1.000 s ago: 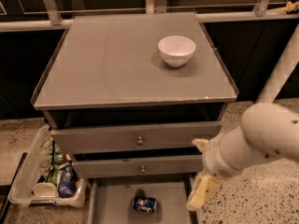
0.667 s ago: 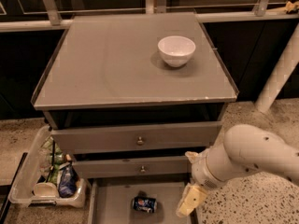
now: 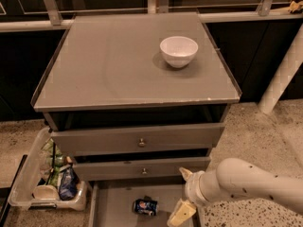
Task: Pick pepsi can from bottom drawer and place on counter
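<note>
Inspecting the cabinet, we found the gripper (image 3: 179,196) low at the front right corner of the bottom drawer (image 3: 113,209), its two fingers (image 3: 182,213) spread wide with nothing between them. We judged the spread to be preparation for closing around the pepsi can (image 3: 145,206), which had not yet been grasped.

The can lay to the left of the fingers in the view, near them but clearly apart, and roughly level with the lower finger. It rested on its side on the drawer's flat floor, with no other item in the part of the drawer that showed. The drawer stood pulled out beneath the two closed drawer fronts (image 3: 137,138), which left the can open to approach from above and from the front.

The can appeared small and dark blue, with a round red, white and blue mark and a pale silver end turned toward the fingers. We saw no dents, though detail was limited.

The counter (image 3: 109,65) lay well above and behind the fingers, carrying a white bowl (image 3: 178,50) toward its right rear; we judged ample bare surface for placement
</note>
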